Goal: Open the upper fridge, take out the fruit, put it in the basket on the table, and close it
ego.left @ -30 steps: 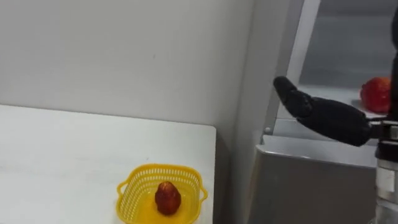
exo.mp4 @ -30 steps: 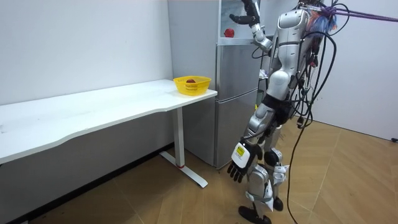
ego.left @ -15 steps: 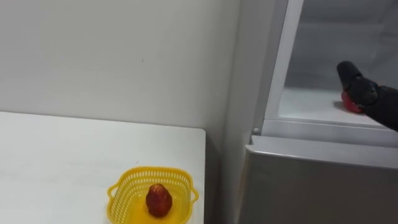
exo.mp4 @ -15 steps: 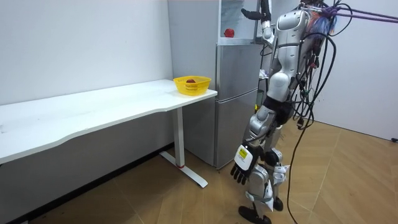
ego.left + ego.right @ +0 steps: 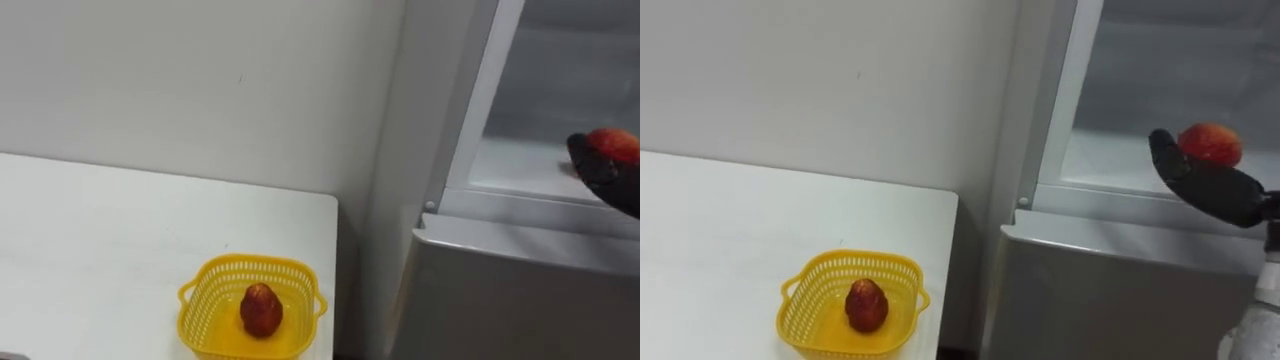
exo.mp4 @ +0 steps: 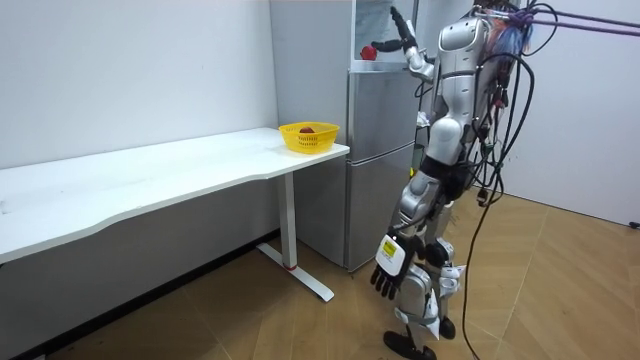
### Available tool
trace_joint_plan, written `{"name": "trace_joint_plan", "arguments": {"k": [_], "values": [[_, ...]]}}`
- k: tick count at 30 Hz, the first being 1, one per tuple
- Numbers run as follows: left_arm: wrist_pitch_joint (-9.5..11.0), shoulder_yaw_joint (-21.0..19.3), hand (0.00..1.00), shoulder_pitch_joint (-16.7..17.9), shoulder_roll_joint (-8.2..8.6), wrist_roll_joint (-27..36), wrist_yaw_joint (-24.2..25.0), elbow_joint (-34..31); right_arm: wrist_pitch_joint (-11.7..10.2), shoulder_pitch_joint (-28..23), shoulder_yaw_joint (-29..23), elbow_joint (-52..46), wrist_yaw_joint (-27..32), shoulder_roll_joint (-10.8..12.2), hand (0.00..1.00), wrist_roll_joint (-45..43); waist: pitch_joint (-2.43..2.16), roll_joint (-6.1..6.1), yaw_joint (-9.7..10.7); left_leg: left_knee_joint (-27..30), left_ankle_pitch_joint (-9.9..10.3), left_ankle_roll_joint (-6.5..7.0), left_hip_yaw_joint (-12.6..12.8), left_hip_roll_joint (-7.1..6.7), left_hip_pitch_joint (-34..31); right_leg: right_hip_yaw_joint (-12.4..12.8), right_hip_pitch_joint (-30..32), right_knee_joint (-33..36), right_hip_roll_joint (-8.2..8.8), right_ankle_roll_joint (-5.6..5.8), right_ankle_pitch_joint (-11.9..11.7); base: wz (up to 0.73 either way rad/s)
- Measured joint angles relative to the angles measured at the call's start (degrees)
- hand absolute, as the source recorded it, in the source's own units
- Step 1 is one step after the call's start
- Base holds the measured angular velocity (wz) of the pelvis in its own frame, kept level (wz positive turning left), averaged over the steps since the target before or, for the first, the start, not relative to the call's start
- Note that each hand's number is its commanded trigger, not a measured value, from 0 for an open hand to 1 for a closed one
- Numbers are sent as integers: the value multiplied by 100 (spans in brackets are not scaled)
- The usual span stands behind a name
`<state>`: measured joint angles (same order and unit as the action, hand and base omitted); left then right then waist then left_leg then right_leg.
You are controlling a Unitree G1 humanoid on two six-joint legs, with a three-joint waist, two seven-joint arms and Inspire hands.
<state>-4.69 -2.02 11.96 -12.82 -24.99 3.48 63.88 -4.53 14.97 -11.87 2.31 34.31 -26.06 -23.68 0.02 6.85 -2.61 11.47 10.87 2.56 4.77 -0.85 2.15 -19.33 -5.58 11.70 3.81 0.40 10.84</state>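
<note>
The robot stands facing the fridge point(image 5: 1110, 290), its right hand point(image 5: 1212, 190) raised at the open upper compartment with the fingers open in front of a red apple point(image 5: 1211, 142), which sits on the front of the white shelf point(image 5: 1105, 160). On the white table point(image 5: 720, 220) beside the fridge, a yellow basket point(image 5: 800, 300) near the corner holds another red fruit point(image 5: 867, 305). In the room view the left hand point(image 6: 388, 272) hangs beside the leg, fingers relaxed.
</note>
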Motion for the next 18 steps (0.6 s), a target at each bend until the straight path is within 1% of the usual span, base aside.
{"name": "trace_joint_plan", "arguments": {"k": [1,2,3,4,5,7,8,11,12,15,17,18], "values": [[-1,-10,0,2,-15,-4,15,-45,94,19,66,54,-62,-120,0,-5,5,17,-10,-1,-1,-2,-2,0,-21,-6,23,0,0,0,0,0],[-2,-11,0,3,-24,-9,30,-75,100,35,91,99,-96,-182,0,4,0,27,-17,-1,-2,-3,-4,0,-41,-14,41,0,1,0,0,0],[-2,-8,0,-17,-43,-39,59,-123,145,117,170,201,-153,-312,0,20,7,50,-33,0,-6,-7,-10,0,-67,-23,67,0,0,0,0,0],[-3,-5,0,-52,-62,-54,60,-134,182,214,228,304,-212,-410,0,41,23,78,-45,-1,-7,-8,-14,1,-73,-30,71,-1,-1,0,0,0],[-3,-4,0,-32,-74,-53,60,-132,203,251,243,353,-228,-442,0,43,28,97,-54,-5,-7,-9,-22,2,-74,-38,70,-2,-2,0,0,5],[-6,2,0,-43,-118,-54,61,-161,226,436,398,589,-287,-547,0,91,-2,159,-80,1,-8,-10,-36,3,-72,-57,69,-7,-4,0,0,4],[-11,13,0,-33,-122,-53,61,-163,226,475,424,639,-316,-564,0,96,-7,167,-86,5,-8,-10,-41,3,-71,-63,67,-6,-3,0,-1,6],[-23,57,0,-28,-131,-50,53,-191,228,826,642,1042,-327,-577,0,140,-22,190,-78,36,-8,-10,-112,-7,-108,-127,58,-6,2,1,-2,11],[-25,78,0,-34,-139,-48,50,-215,248,960,676,1176,-330,-577,0,164,-20,186,-75,49,-8,-10,-145,-10,-146,-136,69,-7,3,1,-2,16],[-25,172,0,-23,-157,-37,53,-265,271,1376,777,1641,-321,-589,0,97,4,154,-35,113,-8,-10,-252,-22,-226,-289,70,-8,13,1,-2,19],[-29,168,0,-54,-173,-47,63,-321,273,1480,803,1862,-313,-665,0,88,6,150,-12,125,-10,-13,-321,-30,-273,-357,92,-13,18,1,-2,21],[-29,163,0,-15,-201,-35,71,-342,273,1486,859,2022,-320,-764,0,85,6,149,-55,126,-12,-17,-338,-30,-277,-352,95,-11,17,1,-1,8]]}}
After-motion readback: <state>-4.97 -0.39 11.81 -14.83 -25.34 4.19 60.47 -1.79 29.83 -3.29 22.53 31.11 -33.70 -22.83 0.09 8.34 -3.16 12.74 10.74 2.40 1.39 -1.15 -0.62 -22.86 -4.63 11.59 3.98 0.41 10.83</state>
